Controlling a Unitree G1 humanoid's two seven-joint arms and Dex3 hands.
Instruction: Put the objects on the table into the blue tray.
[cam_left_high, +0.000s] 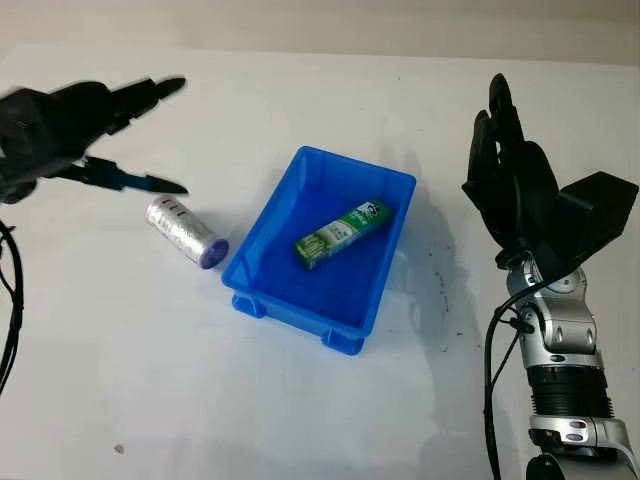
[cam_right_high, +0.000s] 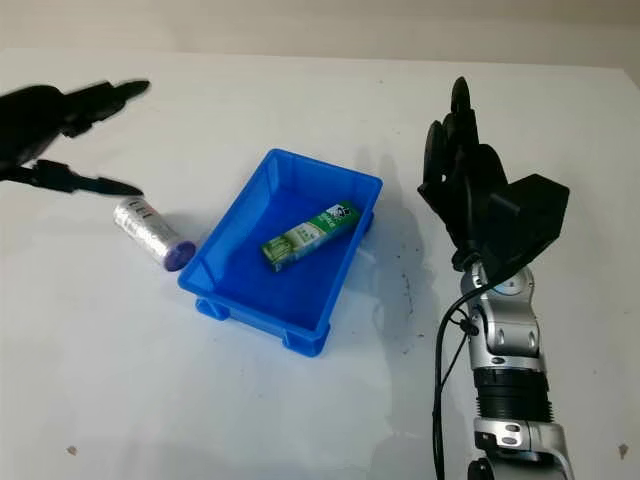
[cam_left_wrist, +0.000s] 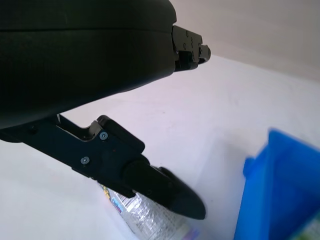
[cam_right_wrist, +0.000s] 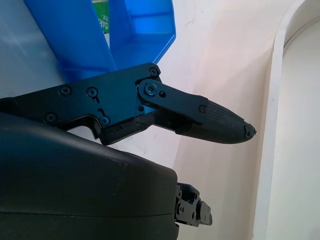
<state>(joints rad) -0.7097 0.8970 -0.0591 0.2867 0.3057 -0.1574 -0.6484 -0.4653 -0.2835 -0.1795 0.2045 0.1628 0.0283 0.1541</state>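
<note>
Left robot hand (cam_left_high: 95, 135) sits at upper left of the head view, open and holding nothing, fingers pointing right just above the silver packet (cam_left_high: 186, 231). Packet lies on the table (cam_left_high: 150, 380), just left of the blue tray (cam_left_high: 262, 262) wall, not touching it as far as I can tell. Green box (cam_left_high: 341, 233) is already in the tray (diagonal). Right robot hand (cam_left_high: 508, 165) is raised at right, open, well clear of the tray; bare table in between.
</note>
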